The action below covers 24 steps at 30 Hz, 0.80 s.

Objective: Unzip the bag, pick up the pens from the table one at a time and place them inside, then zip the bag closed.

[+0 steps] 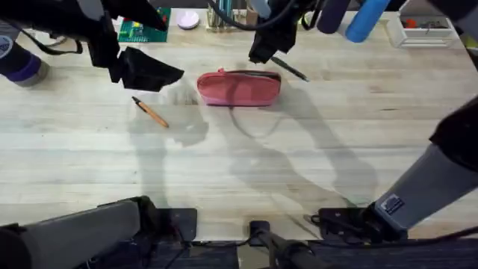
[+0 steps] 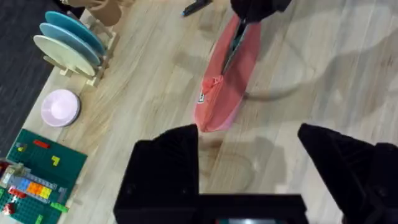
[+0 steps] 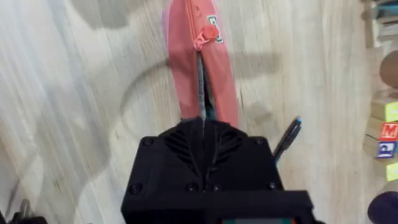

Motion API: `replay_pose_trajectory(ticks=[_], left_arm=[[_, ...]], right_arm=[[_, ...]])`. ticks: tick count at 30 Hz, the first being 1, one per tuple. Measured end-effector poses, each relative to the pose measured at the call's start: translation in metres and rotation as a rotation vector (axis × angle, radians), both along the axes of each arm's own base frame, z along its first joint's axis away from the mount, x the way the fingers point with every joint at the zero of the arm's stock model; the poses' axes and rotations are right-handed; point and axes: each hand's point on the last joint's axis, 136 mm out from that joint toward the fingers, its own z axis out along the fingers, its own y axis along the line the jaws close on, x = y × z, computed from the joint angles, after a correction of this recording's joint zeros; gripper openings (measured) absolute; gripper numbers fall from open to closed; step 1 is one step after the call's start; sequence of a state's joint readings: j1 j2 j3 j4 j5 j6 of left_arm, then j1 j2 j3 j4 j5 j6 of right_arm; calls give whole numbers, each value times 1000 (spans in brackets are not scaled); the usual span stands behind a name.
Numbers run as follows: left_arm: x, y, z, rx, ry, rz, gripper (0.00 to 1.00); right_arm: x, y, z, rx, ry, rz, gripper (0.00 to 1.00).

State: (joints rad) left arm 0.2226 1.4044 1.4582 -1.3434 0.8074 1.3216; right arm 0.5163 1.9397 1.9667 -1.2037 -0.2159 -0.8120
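Note:
The salmon-pink bag [image 1: 239,90] lies lengthwise at the back middle of the table [image 1: 246,164]. Its zipper is open along the top, showing teal lining [image 3: 203,87], and the pink pull [image 3: 209,33] sits at the bag's left end. My right gripper [image 1: 261,54] is shut and empty above the bag. My left gripper [image 1: 160,78] hangs open and holds nothing, just left of the bag [image 2: 247,134]. The orange pen [image 1: 151,112] lies in front of the left gripper. The black pen [image 1: 290,69] lies behind the bag's right end [image 3: 286,139].
Along the back edge are a green brick plate [image 1: 142,30], a pink dish [image 1: 188,20], a holder of teal pens [image 1: 220,15], a blue cylinder [image 1: 366,19] and a white tray [image 1: 426,30]. A rack of teal plates [image 2: 68,43] stands nearby. Letter blocks [image 3: 387,121] sit beyond the black pen.

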Motion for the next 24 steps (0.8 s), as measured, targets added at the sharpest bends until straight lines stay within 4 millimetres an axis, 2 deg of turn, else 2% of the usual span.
replay_pose_trajectory(ticks=[10,24], left_arm=[[0,0,0,0,0,0,994],[0,0,0,0,0,0,994]], right_arm=[[1,2,-13,-32,10,35,28],[7,11,-68,-91,108,61,29]])
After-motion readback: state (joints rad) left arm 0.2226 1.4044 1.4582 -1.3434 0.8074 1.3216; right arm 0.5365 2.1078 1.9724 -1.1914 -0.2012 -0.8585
